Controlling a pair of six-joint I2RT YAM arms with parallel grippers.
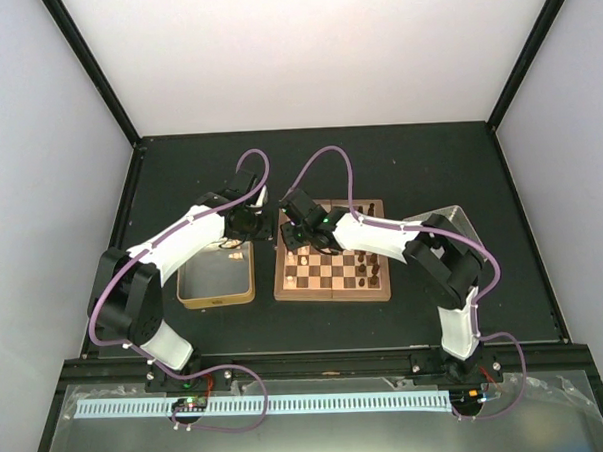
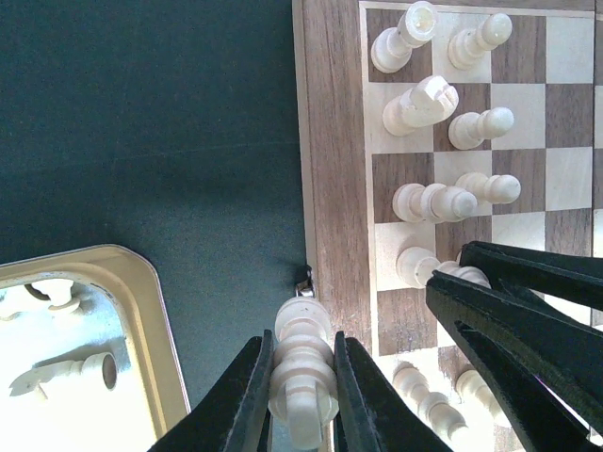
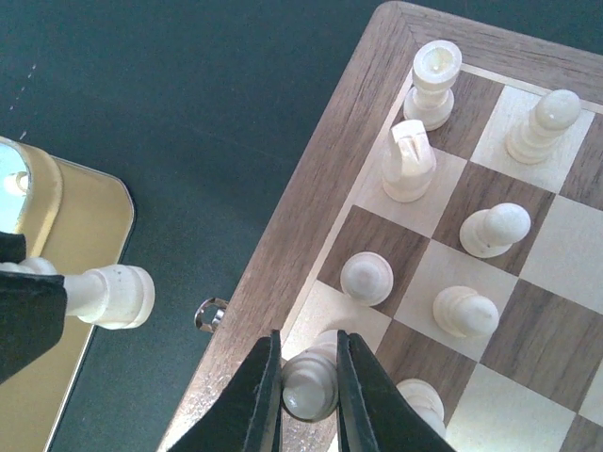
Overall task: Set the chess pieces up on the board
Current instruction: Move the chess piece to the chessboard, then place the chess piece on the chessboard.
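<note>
Chess pieces (image 2: 301, 381) sit clamped inside left pincer (image 2: 301, 347) and right pincer (image 3: 309, 350).

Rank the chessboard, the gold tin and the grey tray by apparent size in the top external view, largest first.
1. chessboard
2. gold tin
Unranked: grey tray, because the right arm hides most of it.

Top view high, looking down; both wrist views close (sharing board (image 2: 330, 141) edge).
</note>
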